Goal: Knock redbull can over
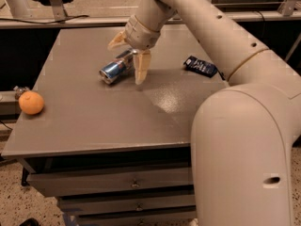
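The redbull can (112, 70), blue and silver, lies on its side on the grey table (94, 121), its silver end facing front left. My gripper (125, 63) hangs over the can's far end with the fingers spread apart. One finger (116, 40) is behind the can and the other finger (142, 67) is to its right. The can's far end is hidden between them. I cannot tell whether a finger touches it.
An orange (31, 102) sits at the table's left edge. A flat dark blue packet (201, 66) lies at the right, by my arm. My arm's large body (244, 149) covers the front right corner. Drawers (131, 182) are below the tabletop.
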`<state>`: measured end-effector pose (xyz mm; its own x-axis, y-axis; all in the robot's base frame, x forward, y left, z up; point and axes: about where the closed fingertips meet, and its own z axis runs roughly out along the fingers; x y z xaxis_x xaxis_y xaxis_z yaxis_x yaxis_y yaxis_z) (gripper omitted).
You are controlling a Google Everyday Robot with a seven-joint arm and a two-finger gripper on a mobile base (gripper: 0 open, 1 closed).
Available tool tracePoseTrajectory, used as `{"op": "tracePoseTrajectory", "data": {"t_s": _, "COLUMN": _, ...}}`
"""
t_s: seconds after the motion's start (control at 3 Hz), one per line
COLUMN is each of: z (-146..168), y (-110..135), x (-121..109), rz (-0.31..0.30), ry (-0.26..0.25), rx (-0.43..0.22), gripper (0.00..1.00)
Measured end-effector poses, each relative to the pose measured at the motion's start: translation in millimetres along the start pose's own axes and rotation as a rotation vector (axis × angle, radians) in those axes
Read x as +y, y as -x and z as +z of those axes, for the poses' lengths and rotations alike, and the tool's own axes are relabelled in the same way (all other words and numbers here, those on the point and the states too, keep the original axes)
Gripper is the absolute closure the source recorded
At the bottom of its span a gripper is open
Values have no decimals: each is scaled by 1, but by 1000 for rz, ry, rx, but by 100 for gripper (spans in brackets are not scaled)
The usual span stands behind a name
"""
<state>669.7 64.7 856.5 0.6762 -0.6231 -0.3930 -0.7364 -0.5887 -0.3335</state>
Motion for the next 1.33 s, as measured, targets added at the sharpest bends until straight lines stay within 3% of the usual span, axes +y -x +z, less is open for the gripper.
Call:
{"op": "tracePoseTrajectory", "data": {"t_s": 1.0, "z": 2, "y": 3, "x": 1, "rz": -32, "ry": 11, "rx": -7, "gripper": 0}}
{"op": "tracePoseTrajectory", "data": {"t_s": 1.33, "z": 0, "y": -2, "x": 2, "rz": -16, "ry": -10, "rx": -8, "gripper": 0}}
